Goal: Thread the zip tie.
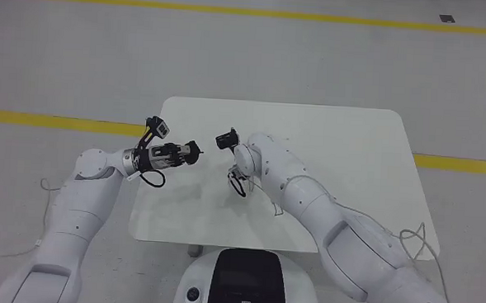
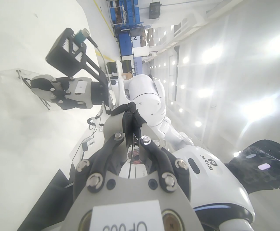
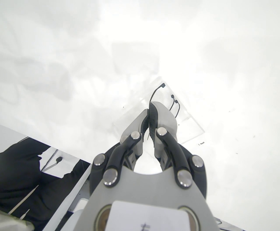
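Right tool, its fingers pressed closed on a thin black zip tie. In the right wrist view the tie curves out past the fingertips and ends in a small square head. Its tail shows in the gap behind the pads. Beneath it lies a clear tray holding two more black ties, flat on the white table.

The left wrist view shows this same tool from the side, pointing down at the tray. From there the held tie is too fine to make out. That view's own left tool has its fingers closed, the tips covered by a dark wrap. A thin black strand is pinched between them and runs back through the gap. What the strand is cannot be told.

The top view places the left tool just inside the table's left edge, pointing toward the right tool. The two are near each other, about midway between the table's far and near edges.
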You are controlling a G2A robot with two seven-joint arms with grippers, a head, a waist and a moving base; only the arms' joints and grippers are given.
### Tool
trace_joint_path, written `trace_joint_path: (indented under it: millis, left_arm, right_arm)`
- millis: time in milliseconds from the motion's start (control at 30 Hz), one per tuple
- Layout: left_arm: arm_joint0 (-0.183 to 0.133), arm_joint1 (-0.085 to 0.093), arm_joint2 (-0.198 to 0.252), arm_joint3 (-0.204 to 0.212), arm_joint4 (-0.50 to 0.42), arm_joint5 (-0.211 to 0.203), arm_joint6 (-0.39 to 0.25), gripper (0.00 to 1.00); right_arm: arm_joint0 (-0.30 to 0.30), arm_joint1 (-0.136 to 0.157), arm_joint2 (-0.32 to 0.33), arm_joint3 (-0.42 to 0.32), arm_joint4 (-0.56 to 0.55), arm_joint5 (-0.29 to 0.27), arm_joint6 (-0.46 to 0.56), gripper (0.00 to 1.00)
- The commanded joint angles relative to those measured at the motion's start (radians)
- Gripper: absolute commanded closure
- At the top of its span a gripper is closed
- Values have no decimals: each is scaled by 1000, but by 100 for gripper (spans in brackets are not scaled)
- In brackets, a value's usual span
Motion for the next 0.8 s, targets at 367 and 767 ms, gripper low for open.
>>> trace_joint_path:
  millis: [367, 767]
  left_arm:
    - [0, 0, 0, 0, 0, 0, 0, 100]
    - [0, 0, 0, 0, 0, 0, 0, 100]
  right_arm:
    - [-289, 167, 258, -557, -144, 28, 74, 100]
    - [-412, 200, 349, -714, -141, -1, 10, 100]
